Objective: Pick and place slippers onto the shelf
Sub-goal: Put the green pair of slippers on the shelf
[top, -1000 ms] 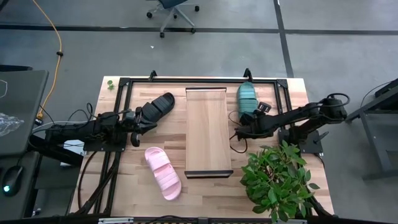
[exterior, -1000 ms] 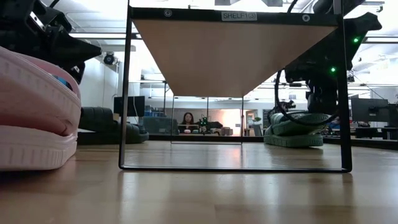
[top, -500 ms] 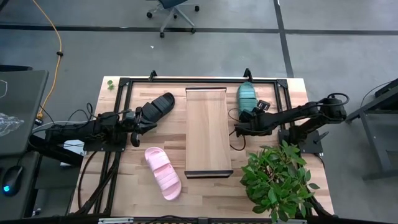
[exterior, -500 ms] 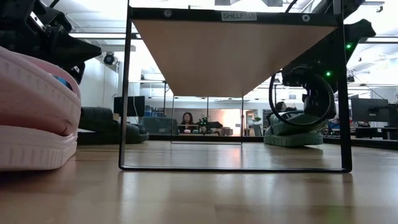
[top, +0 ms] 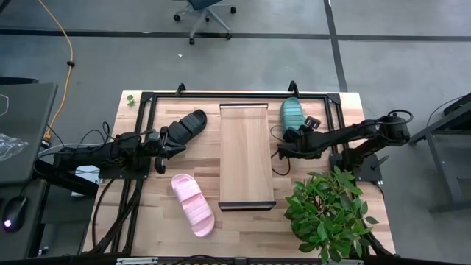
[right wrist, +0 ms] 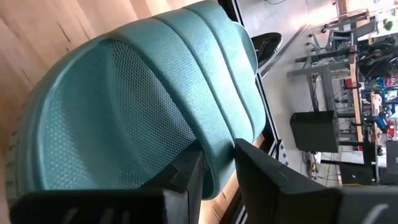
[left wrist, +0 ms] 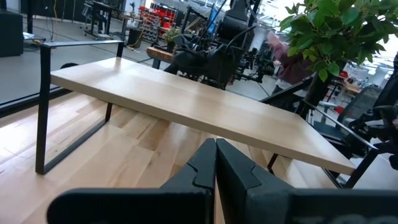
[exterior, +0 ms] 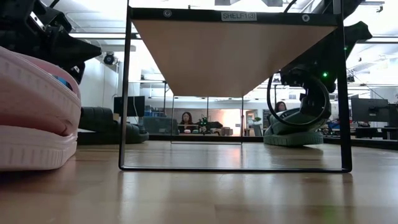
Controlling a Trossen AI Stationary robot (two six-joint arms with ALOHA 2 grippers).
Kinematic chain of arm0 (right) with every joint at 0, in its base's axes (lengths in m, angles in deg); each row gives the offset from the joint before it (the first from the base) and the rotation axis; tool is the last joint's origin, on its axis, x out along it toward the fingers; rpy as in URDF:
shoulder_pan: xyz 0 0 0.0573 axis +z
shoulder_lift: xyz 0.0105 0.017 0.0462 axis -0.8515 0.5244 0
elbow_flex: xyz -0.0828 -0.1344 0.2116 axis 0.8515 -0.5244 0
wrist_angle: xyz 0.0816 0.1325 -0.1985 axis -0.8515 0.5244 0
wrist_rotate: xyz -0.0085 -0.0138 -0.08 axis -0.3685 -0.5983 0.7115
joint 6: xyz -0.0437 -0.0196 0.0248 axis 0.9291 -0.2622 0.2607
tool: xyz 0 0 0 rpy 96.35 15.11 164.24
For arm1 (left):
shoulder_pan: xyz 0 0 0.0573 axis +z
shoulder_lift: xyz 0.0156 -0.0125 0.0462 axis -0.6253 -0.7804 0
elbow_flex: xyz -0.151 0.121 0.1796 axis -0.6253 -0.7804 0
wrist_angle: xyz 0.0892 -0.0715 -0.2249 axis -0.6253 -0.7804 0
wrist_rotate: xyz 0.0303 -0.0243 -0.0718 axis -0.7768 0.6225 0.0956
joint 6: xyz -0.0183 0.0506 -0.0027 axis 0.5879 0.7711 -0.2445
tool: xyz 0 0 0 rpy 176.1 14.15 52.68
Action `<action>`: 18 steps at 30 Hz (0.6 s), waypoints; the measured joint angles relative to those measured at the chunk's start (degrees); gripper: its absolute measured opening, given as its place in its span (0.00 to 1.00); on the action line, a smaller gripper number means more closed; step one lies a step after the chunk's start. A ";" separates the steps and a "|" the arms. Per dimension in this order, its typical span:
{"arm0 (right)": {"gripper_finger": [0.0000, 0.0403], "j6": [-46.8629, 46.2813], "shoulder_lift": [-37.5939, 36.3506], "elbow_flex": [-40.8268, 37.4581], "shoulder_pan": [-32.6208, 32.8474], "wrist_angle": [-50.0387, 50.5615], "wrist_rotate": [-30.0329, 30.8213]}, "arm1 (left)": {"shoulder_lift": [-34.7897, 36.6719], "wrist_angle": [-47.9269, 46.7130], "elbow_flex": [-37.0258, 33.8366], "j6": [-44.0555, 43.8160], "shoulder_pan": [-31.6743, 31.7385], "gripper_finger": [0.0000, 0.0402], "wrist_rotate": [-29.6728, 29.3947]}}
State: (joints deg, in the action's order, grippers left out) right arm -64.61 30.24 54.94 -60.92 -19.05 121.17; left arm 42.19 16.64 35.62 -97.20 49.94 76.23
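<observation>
**My right jaws close in on the teal slipper**

Over the last second my right jaws (top: 285, 145) have slid up to the teal slipper's (top: 292, 112) strap; fingers (right wrist: 186, 174) slightly apart around its edge, not yet clamped, so the lift looks near. It lies flat on the tabletop (top: 250, 224) beside the shelf (top: 246, 154), ribbed strap up. Left jaws (left wrist: 216, 163) pressed together, idle by the black slipper (top: 185, 125).

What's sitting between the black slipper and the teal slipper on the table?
The shelf lies between the black slipper and the teal slipper; the high view shows it, its top bare.
</observation>
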 joint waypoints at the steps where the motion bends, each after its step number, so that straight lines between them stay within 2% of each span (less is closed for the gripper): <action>1: 0.18 0.11 0.00 0.00 -0.29 -0.02 0.00 | 0.00 0.00 -0.01 0.01 -0.02 0.00 0.00; 9: 0.02 0.65 0.00 0.00 -1.23 -1.18 -0.90 | 0.02 -0.02 0.01 1.47 0.01 0.00 0.02; 18: 0.01 -0.95 -0.06 0.00 -1.22 1.32 -0.61 | 0.00 -0.02 -0.01 1.51 -0.02 0.00 0.02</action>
State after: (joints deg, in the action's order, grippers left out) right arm -65.56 30.18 54.94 -62.14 -17.73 120.56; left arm 42.19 16.62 35.61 -95.69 49.93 76.25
